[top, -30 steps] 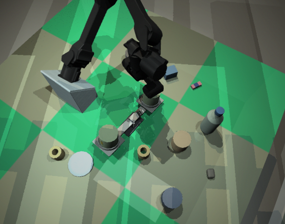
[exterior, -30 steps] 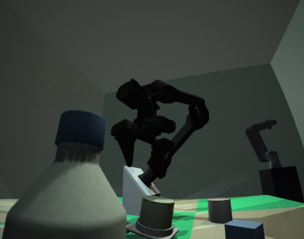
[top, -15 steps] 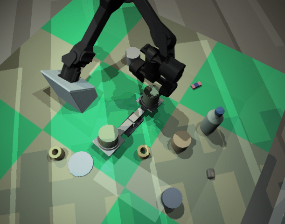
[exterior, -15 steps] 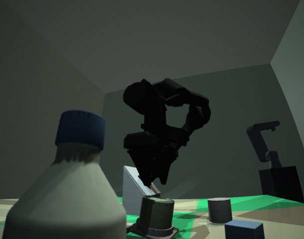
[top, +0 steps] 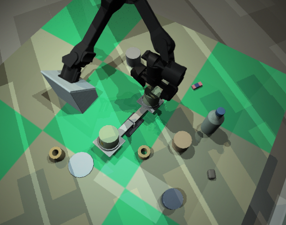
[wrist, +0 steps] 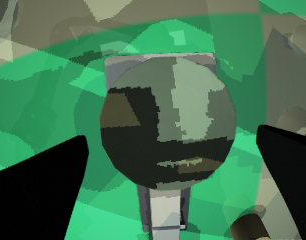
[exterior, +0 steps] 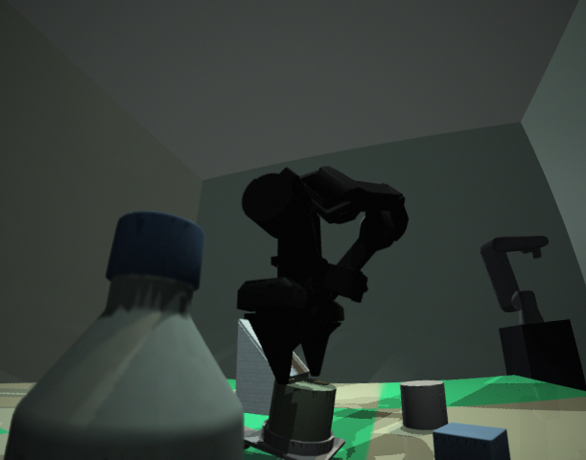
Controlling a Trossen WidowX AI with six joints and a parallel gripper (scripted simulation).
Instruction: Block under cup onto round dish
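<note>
My gripper (top: 154,91) (exterior: 298,377) (wrist: 175,139) is open and empty, pointing down over the far cup (top: 151,98) (exterior: 302,410) (wrist: 193,110). In the wrist view the fingers stand on either side of this green-grey cup; in the exterior view the tips are about level with its top. The cup stands on its square tray, which looks slightly tilted. The other cup (top: 109,135) stands at the near end of the balance beam (top: 124,127) (wrist: 165,200). The pale round dish (top: 80,164) is left of that cup, with no cup above it. The blue block is visible in the exterior view.
A wedge-shaped mount (top: 65,94) carries the arm. A grey cylinder (top: 133,56) (exterior: 424,405) and blue box (exterior: 471,443) are near the arm. A bottle (top: 210,123) (exterior: 128,391), tan cylinder (top: 182,140) and ring (top: 144,157) stand right of the balance. Another ring (top: 62,155) is beside the dish.
</note>
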